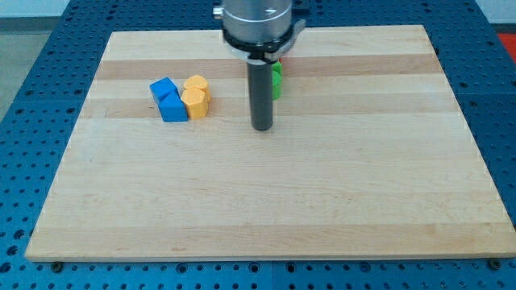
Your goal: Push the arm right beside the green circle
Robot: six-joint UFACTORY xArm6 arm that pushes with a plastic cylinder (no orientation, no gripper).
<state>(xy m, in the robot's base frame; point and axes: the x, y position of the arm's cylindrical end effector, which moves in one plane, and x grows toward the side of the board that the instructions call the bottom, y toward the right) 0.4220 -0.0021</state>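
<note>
A green block sits near the view's top centre, mostly hidden behind the dark rod, so its shape cannot be made out. My tip rests on the wooden board, just below and slightly left of the green block. A blue block and a yellow block sit touching each other to the left of the tip.
The board lies on a blue perforated table. The arm's grey mount hangs over the board's top edge, above the green block.
</note>
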